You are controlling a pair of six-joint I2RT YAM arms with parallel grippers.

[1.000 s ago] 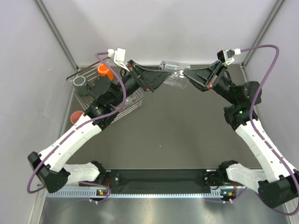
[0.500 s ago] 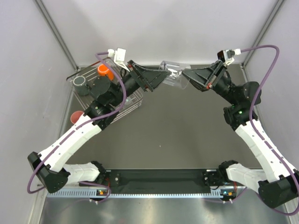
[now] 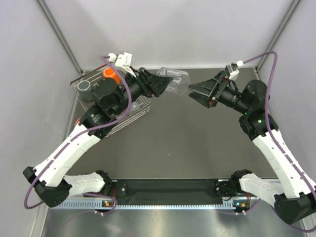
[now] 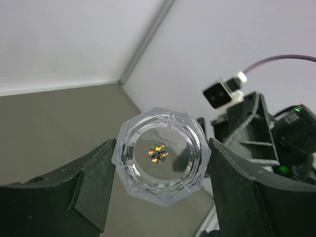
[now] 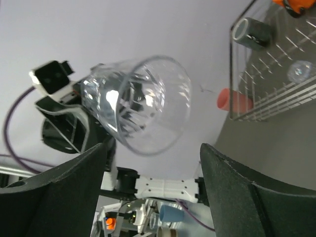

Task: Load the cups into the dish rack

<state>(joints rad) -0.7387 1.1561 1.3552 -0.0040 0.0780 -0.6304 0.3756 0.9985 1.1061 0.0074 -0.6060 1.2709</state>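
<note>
The right tool [image 3: 193, 91] has been drawn back, fingers apart, and the clear tumbler [image 3: 178, 79] is now clamped by the left tool [image 3: 169, 82] alone, lifted off the counter [image 3: 187, 138] beside the dish rack [image 3: 139, 109]. The handover is judged done; only the drop into the rack is left.

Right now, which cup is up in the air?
The clear tumbler, held between the left fingers. The orange mug and grey cup sit in the rack.

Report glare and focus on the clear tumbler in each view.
Left wrist: clear tumbler base sharp, a rainbow glint at its centre. Right wrist: white reflections streak its wall. Top external: it nearly vanishes against the grey table.
</note>
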